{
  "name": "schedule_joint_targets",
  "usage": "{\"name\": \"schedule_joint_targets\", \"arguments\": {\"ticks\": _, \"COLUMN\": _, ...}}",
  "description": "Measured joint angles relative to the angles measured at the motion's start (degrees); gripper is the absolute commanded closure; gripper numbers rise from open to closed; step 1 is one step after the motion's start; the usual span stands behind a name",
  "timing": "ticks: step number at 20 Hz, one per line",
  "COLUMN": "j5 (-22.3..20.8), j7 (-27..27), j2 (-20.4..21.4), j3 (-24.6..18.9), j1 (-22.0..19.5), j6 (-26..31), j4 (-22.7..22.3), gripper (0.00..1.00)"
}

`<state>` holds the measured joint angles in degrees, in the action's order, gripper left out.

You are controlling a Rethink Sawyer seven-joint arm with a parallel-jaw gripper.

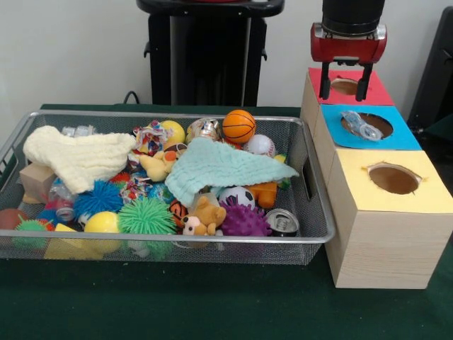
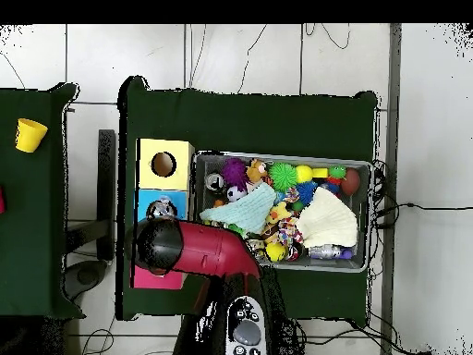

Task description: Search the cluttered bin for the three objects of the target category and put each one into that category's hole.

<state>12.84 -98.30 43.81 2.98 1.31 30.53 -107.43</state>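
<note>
My gripper (image 1: 345, 83) hangs open and empty just above the back part of the blue-surround box, right behind its hole. A crushed clear bottle with a blue label (image 1: 359, 125) lies in the blue-surround hole (image 1: 379, 120), partly sticking out. It also shows in the overhead view (image 2: 162, 209). The wire mesh bin (image 1: 177, 115) stands left of the boxes, full of toys. A second clear crushed bottle (image 1: 78, 131) lies in its back left corner; it also shows in the overhead view (image 2: 325, 251). Something clear with a pale cap (image 1: 62, 207) shows under the cream cloth.
A cream cloth (image 1: 78, 157) and a mint cloth (image 1: 226, 166) cover part of the bin's clutter of balls and plush toys. A shiny can (image 1: 283, 222) lies at the front right. The yellow-surround hole (image 1: 393, 178) is nearest the camera. A yellow cup (image 2: 30, 135) stands on another table.
</note>
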Motion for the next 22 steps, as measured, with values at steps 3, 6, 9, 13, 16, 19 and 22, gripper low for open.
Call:
{"name": "schedule_joint_targets", "arguments": {"ticks": 3, "j5": -0.09, "j7": 0.0, "j2": -0.05, "j3": 1.17, "j1": 0.57, "j6": 0.0, "j4": 0.74, "gripper": 0.0}}
{"name": "schedule_joint_targets", "arguments": {"ticks": 6, "j5": -0.11, "j7": 0.0, "j2": -0.72, "j3": 3.07, "j1": 1.49, "j6": -0.11, "j4": 1.88, "gripper": 0.0}}
{"name": "schedule_joint_targets", "arguments": {"ticks": 9, "j5": -0.22, "j7": 0.0, "j2": -1.46, "j3": 4.29, "j1": 1.98, "j6": -0.65, "j4": 2.59, "gripper": 0.0}}
{"name": "schedule_joint_targets", "arguments": {"ticks": 13, "j5": -0.97, "j7": 0.0, "j2": -2.51, "j3": 6.07, "j1": 2.45, "j6": -2.71, "j4": 3.08, "gripper": 0.0}}
{"name": "schedule_joint_targets", "arguments": {"ticks": 16, "j5": -1.46, "j7": 0.0, "j2": -3.28, "j3": 7.24, "j1": 2.9, "j6": -5.3, "j4": 3.08, "gripper": 0.0}}
{"name": "schedule_joint_targets", "arguments": {"ticks": 19, "j5": -1.86, "j7": 0.0, "j2": -4.22, "j3": 8.34, "j1": 3.53, "j6": -8.35, "j4": 3.06, "gripper": 0.0}}
{"name": "schedule_joint_targets", "arguments": {"ticks": 22, "j5": -1.97, "j7": 0.0, "j2": -5.16, "j3": 9.11, "j1": 4.19, "j6": -11.66, "j4": 2.9, "gripper": 0.0}}
